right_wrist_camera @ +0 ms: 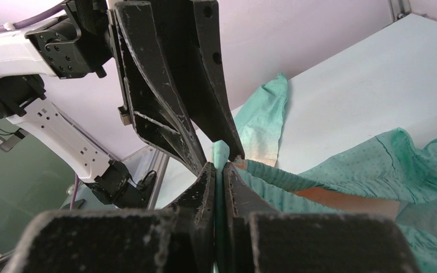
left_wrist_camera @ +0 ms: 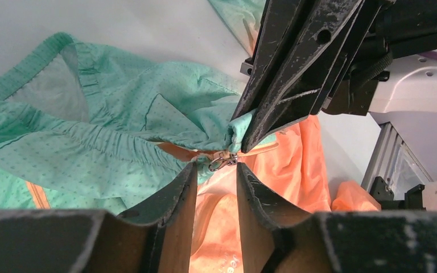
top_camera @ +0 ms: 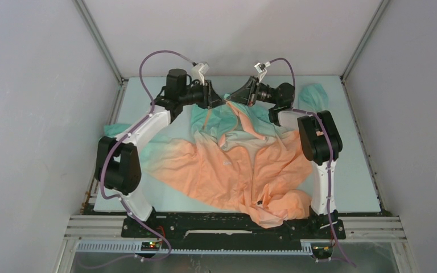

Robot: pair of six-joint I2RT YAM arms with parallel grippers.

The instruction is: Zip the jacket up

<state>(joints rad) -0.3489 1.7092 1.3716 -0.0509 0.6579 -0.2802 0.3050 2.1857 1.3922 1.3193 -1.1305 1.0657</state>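
Teal-to-orange jacket [top_camera: 227, 165] crumpled on table [top_camera: 353, 170], teal end at 12 o'clock, orange hem at 6 | left gripper [left_wrist_camera: 216, 170] slightly spread around zipper pull [left_wrist_camera: 222, 162] | right gripper [right_wrist_camera: 219, 168] pinching teal collar [right_wrist_camera: 262, 170], both at 12 o'clock

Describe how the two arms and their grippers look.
Both the left arm and right arm have white links with bulky black joints, each trailed by a looping purple cable. The left gripper and right gripper have black tapered fingers, scuffed whitish.
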